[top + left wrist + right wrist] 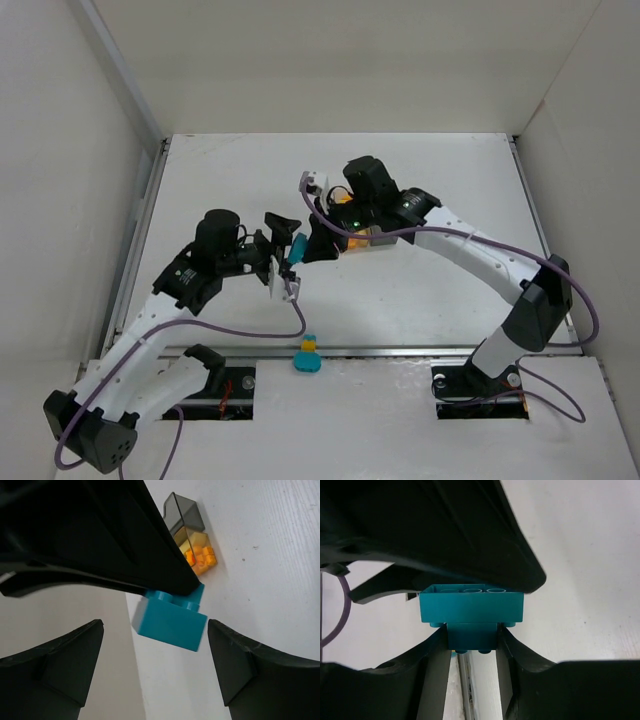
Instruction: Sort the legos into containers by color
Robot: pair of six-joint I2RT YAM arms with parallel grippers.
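Teal lego (pixel 471 611) clamped in right gripper (pixel 471 645) over desk centre. Left gripper (pixel 155 635) spread wide, flanking it, seemingly not touching. Grey bin (pixel 182 511) lies just past orange bin (pixel 197 547), nearer the right gripper.

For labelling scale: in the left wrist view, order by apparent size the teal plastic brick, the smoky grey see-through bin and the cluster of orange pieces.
Largest: teal plastic brick, but it sits nearest the camera, which inflates it.
Next: smoky grey see-through bin, partly hidden.
Smallest: cluster of orange pieces in the amber-tinted bin.
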